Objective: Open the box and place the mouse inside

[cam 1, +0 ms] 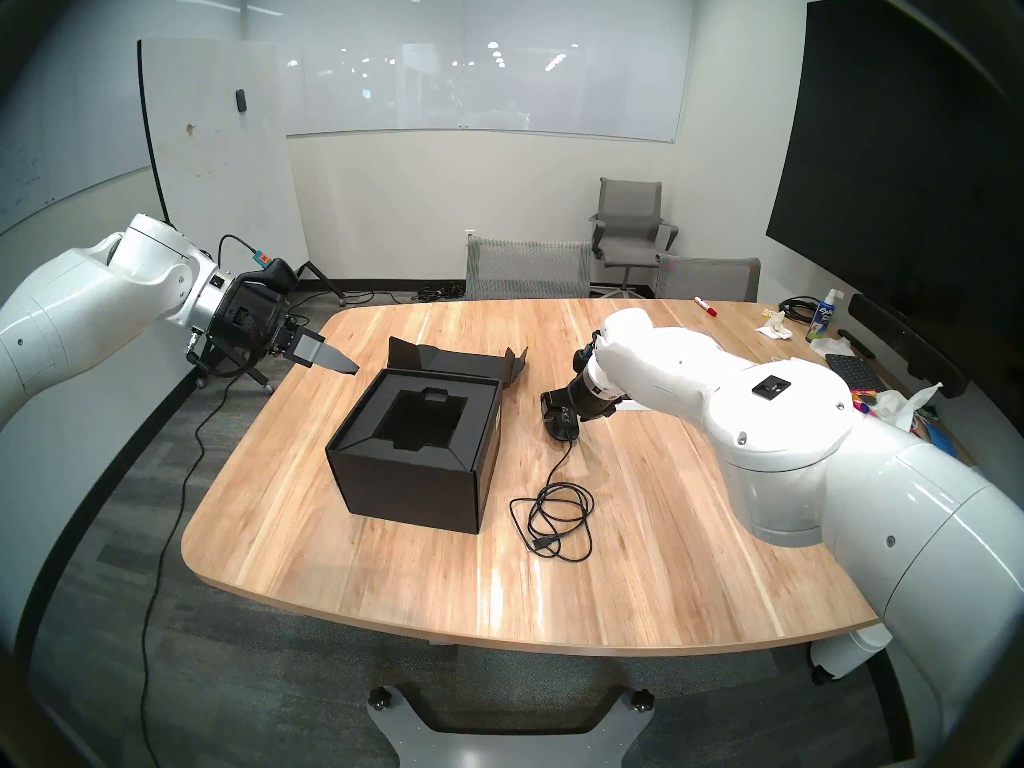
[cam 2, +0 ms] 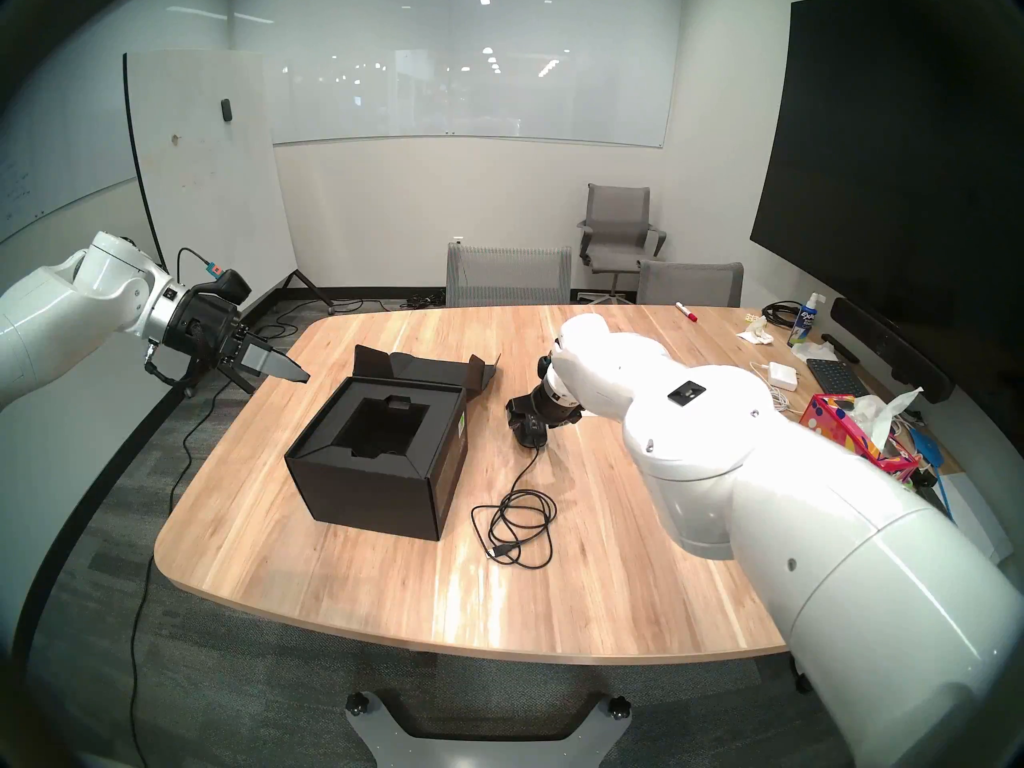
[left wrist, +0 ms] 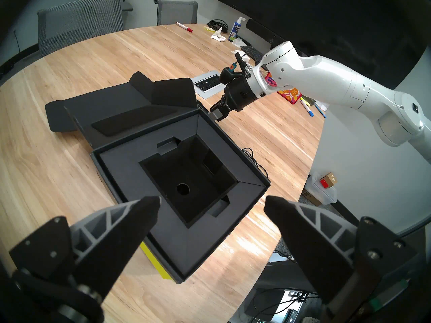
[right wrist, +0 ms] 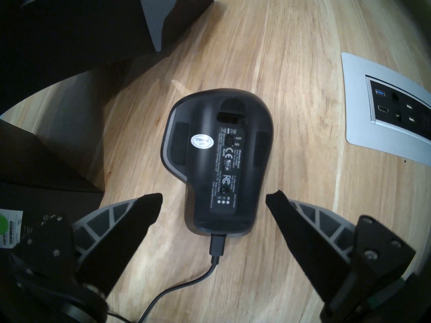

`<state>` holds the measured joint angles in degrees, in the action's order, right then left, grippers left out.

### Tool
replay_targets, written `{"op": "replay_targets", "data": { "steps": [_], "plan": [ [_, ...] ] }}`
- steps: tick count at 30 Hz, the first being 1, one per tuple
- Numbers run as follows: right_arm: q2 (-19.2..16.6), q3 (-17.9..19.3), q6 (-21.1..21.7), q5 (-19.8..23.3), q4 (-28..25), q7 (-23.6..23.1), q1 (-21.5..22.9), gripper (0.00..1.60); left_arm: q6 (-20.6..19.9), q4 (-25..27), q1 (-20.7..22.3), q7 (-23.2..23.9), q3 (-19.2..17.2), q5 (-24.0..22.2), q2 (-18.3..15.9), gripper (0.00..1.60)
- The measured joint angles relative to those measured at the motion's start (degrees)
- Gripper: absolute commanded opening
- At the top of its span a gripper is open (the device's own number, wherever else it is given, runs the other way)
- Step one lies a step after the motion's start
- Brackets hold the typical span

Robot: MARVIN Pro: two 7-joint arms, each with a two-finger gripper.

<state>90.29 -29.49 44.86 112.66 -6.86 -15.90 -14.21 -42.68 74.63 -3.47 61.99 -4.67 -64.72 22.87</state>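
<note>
Two grippers on show, and both have their fingers spread wide with nothing between them. The left gripper (cam 1: 332,359) hangs in the air off the table's left edge, angled down toward the matte black cardboard box (cam 1: 413,462), well apart from it. That box sits open on the light wooden table (cam 1: 637,556), its hinged flap lid (cam 1: 460,359) folded back flat behind it, and the black foam insert (left wrist: 163,175) shows a deep square well with a round hole at the bottom. A yellow-green strip (left wrist: 155,264) peeks out at the box's lower edge in the left wrist view.

Over to the right gripper (right wrist: 214,200): it's poised directly above the black wired computer mouse (right wrist: 219,161), which lies belly-up on the wood just beside the box, label and white oval sticker facing the camera. Fingertips (right wrist: 149,206) flank its cable end, not gripping it. Its thin black cable (cam 1: 554,515) trails toward the near edge into a loose coil. A silver socket panel (right wrist: 382,110) is set into the tabletop nearby.
</note>
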Motion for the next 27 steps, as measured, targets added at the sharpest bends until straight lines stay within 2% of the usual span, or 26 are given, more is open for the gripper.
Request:
{"op": "replay_targets", "data": {
  "steps": [27],
  "plan": [
    [-0.4,1.2,-1.6,0.0,0.0,-0.6,-0.8,1.60,0.0,0.0,0.0,0.0,0.0,0.0,0.0,1.60]
  ]
}}
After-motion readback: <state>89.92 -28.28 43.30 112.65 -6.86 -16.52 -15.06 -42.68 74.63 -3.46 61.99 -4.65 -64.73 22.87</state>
